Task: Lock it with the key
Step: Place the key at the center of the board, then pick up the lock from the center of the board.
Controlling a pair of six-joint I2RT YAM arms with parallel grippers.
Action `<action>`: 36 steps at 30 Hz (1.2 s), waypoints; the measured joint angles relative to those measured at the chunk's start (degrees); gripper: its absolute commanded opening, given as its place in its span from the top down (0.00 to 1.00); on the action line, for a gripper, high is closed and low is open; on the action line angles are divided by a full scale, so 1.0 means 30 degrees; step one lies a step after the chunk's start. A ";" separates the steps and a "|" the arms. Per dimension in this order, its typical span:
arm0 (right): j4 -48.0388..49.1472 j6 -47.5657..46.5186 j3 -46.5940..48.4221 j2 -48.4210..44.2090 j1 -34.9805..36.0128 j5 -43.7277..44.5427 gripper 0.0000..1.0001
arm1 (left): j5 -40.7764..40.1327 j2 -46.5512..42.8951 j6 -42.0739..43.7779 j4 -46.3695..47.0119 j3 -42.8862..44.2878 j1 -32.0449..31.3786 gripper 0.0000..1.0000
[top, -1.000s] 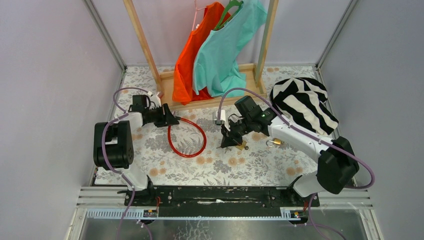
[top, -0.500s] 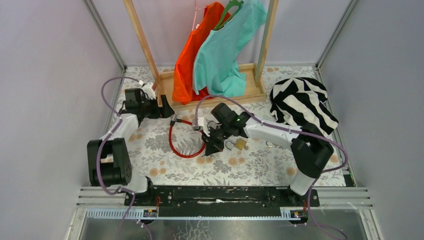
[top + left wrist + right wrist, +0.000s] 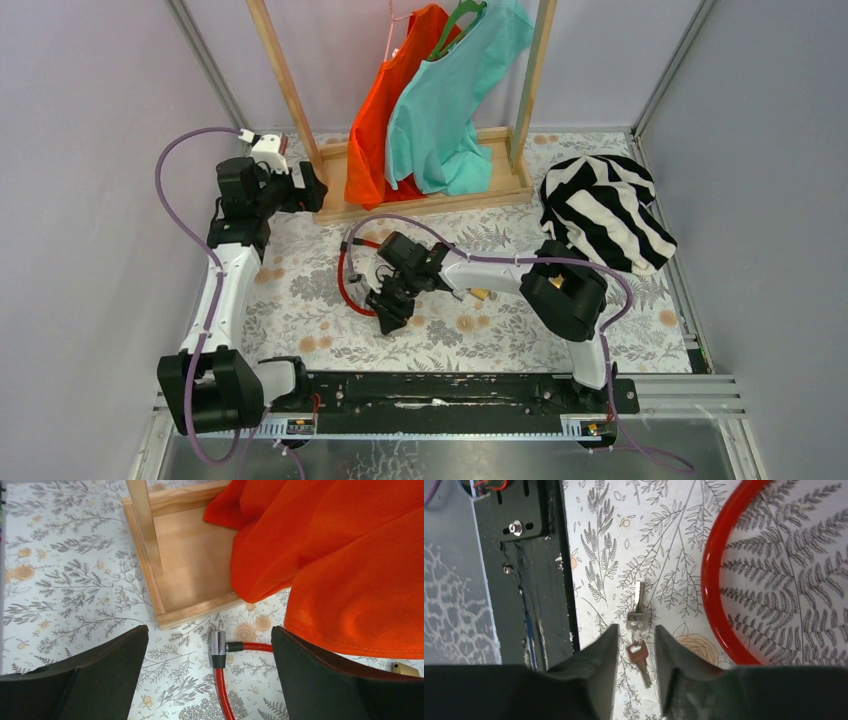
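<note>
The right arm is covering most of the padlock (image 3: 481, 294) in the top view, leaving only a brass sliver. The left wrist camera is catching just a corner of it at the frame edge. The arm is also hiding the far side of the red cable (image 3: 343, 283), so the whole loop is not showing. The keys (image 3: 638, 611) are hidden from above by the right gripper. The right wrist view is showing two of them lying flat on the table (image 3: 664, 540), between the cable and the black base rail (image 3: 534, 580). The right gripper (image 3: 636, 629) is straddling them, its fingers slightly apart and seemingly not touching them. The left gripper (image 3: 311, 188) is standing wide apart by the rack (image 3: 190, 580), gripping nothing.

A second ago the left gripper was down at the cable's end; it is now drawn back toward the rack. The right gripper, then beside the padlock, is now sitting at the loop's near edge.
</note>
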 measured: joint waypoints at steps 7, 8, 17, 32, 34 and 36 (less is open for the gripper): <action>-0.0189 -0.0452 0.0029 -0.0459 -0.0146 0.1217 0.09 | -0.0787 -0.0474 0.0036 -0.0685 0.0175 0.0000 0.00; -0.0321 -0.0729 -0.0168 -0.0903 -0.0240 0.1508 0.07 | -0.0838 -0.0474 0.0124 -0.0918 0.0226 0.0000 0.00; -0.1078 -0.2521 -0.3067 -0.7380 -0.4248 0.2718 0.01 | 0.1778 -0.0386 0.2659 -0.4116 0.1239 -0.0197 0.00; -0.3723 -0.3599 -0.6958 -0.9908 -0.9173 0.6346 0.01 | 0.1960 -0.0503 0.7781 -0.7635 0.0372 -0.7956 0.00; -0.3840 -0.3621 -0.6958 -0.9653 -0.9318 0.6499 0.01 | 0.2135 0.0036 0.7796 -0.7664 0.0372 -0.8051 0.00; -0.3993 -0.3628 -0.6958 -0.9180 -0.9326 0.6477 0.01 | 0.2331 0.0481 0.7796 -0.7745 0.0415 -0.8109 0.00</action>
